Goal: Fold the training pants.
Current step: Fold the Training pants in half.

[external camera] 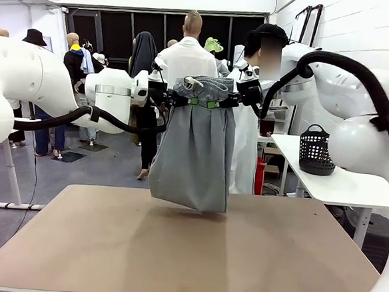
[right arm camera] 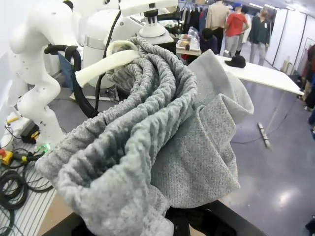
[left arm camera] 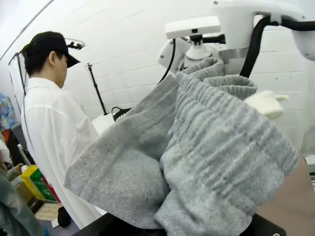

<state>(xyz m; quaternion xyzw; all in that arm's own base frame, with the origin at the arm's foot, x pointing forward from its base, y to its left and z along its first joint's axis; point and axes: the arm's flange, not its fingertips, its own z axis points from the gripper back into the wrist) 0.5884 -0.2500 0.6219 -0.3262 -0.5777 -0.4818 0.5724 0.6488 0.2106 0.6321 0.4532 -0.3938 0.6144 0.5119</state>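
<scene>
Both pincers, left pincer [external camera: 182, 100] and right pincer [external camera: 225, 103], are clamping the training pants [external camera: 194, 153] by the waistband, hanging above the tabletop [external camera: 174, 251]; a loose grip could be dropping them crumpled.

Black basket [external camera: 316, 150] on white side table [external camera: 339, 184]; brown table [external camera: 180, 252] in front.
</scene>
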